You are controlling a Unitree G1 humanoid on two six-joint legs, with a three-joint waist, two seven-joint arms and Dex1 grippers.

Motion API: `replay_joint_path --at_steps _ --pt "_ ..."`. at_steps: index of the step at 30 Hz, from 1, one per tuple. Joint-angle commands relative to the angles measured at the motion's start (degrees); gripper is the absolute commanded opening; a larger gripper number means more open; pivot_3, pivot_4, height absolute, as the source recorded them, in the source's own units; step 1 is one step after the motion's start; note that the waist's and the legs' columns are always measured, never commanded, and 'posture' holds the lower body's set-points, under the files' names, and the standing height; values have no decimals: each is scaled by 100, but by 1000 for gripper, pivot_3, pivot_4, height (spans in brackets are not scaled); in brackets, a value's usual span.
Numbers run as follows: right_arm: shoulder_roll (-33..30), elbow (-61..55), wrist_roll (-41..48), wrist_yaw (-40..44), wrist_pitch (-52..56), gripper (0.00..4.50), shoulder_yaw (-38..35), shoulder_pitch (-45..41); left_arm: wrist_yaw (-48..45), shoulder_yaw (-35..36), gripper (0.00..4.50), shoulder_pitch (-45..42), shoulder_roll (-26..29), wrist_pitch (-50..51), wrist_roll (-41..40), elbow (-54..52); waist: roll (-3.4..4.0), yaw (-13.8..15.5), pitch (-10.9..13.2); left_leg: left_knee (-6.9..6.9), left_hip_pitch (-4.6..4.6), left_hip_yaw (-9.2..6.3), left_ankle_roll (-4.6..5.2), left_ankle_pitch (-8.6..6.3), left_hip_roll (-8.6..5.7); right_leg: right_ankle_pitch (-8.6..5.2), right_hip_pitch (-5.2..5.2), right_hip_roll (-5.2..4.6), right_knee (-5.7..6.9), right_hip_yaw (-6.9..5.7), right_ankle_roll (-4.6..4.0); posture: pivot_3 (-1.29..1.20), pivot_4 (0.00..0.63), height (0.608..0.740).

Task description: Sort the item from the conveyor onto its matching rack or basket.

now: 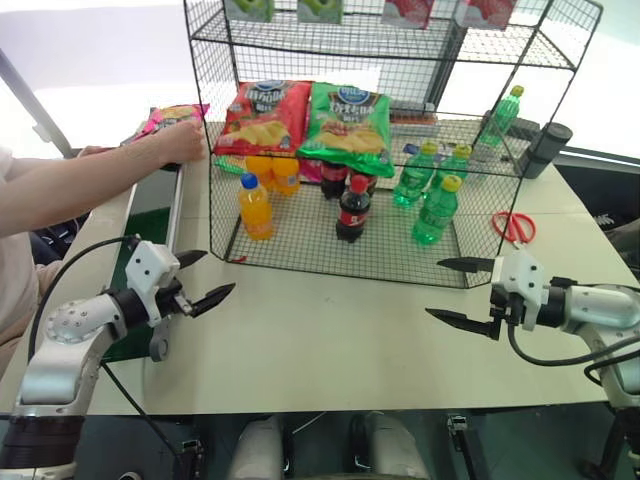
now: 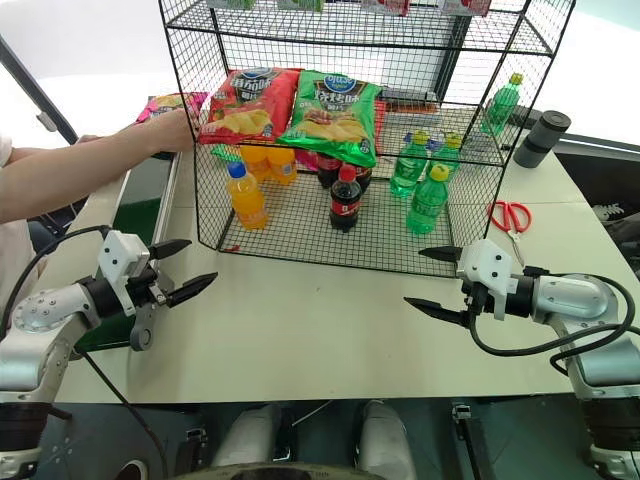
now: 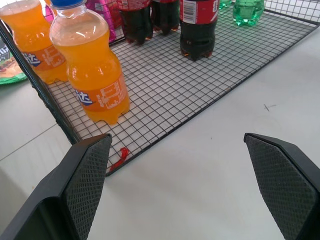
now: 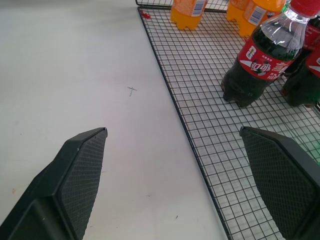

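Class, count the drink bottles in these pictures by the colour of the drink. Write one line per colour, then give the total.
Orange bottles: 3
Cola bottles: 3
Green bottles: 4, one of them apart at the far right
Total: 10

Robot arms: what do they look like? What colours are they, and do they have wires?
Both arms are silver-grey metal with rounded joints and black bands. The left gripper and right gripper each have a white blocky body and two black, pointed jaws; the wrist views show a fine grid texture on their inner faces. A black cable loops over the left arm, another under the right.
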Motion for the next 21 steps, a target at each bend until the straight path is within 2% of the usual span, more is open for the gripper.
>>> replay_joint_path --at_steps 1,12,18,21 --pt "12 -41 56 -10 -61 4423 -22 -99 12 139 4500 37 25 -19 -83 -205 0 -2 0 0 0 0 0 0 0 0 0 0 0 0 0 0 150 740" --pt "118 28 84 -44 -58 4423 106 -250 12 262 4500 122 69 -122 -33 -206 0 -1 0 0 0 0 0 0 0 0 0 0 0 0 0 0 150 740" --pt "322 -66 293 -118 193 4423 175 -462 -55 447 4500 310 122 -294 -85 -245 0 -4 0 0 0 0 -2 1 2 0 -2 1 1 0 -1 0 150 740" --pt "555 -250 713 -202 770 4423 278 -562 22 596 4500 471 147 -354 -26 -300 0 -8 0 0 -1 0 -1 0 2 0 -2 0 0 0 -1 0 150 740"
